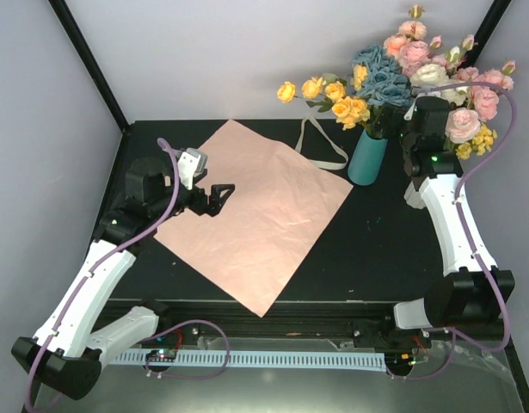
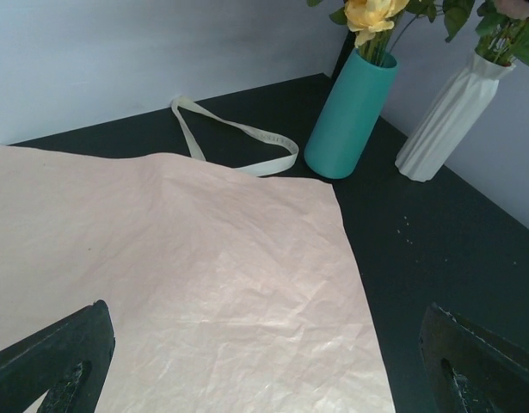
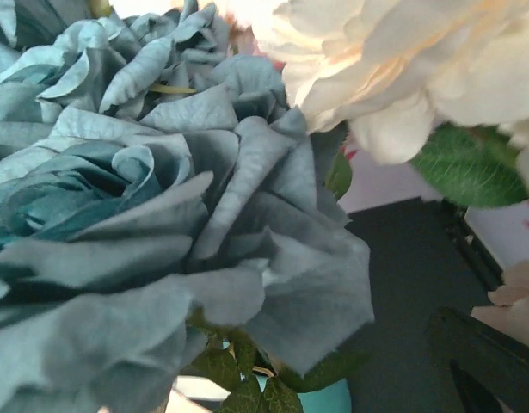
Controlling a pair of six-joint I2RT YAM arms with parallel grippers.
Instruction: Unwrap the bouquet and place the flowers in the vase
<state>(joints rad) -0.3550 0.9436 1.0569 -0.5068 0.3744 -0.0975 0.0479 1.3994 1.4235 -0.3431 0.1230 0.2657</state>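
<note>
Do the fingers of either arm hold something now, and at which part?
Nothing seems held. The left fingers stand open over the pink paper. Only one of the right fingers shows, beside the blue rose, gripping nothing.

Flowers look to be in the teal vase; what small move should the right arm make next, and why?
Probably ease the right gripper back and up, clear of the flowers: they already stand in the vase, the paper lies flat, the ribbon loose, and the gripper's one visible finger sits wide, apparently gripping nothing.
</note>
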